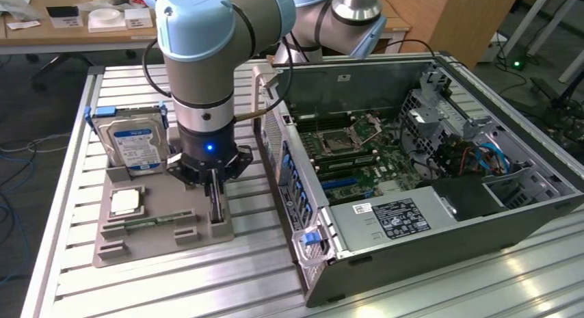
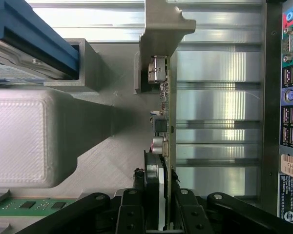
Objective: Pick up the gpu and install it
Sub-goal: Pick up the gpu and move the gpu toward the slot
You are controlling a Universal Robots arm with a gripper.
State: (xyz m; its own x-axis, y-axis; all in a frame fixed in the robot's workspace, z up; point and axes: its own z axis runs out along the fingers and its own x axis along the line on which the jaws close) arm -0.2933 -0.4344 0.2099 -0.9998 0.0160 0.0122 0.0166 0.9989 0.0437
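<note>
**A:** Which step are we on?

**B:** The pickup, we judge. Our claw [image 1: 216, 207] is down at the grey holder [image 1: 146, 248] and pinches the gpu [image 2: 162, 124] across its two faces. The card stands on edge in its slot, so we reckon it isn't lifted yet.

**A:** Where does that slot sit?

**B:** Along the holder's edge nearest the open computer case [image 1: 429, 244]. The hard drive [image 1: 135, 146] stands upright towards the holder's opposite edge, apart from the card. The holder itself lies by the desk [image 1: 182, 294] edge on the exterior view's left.

**A:** What does the next move call for?

**B:** A straight pull along the slot with no twist, we think, because the holder's grey walls sit close around the card's end. We also need to mind the case wall just beside us.
</note>
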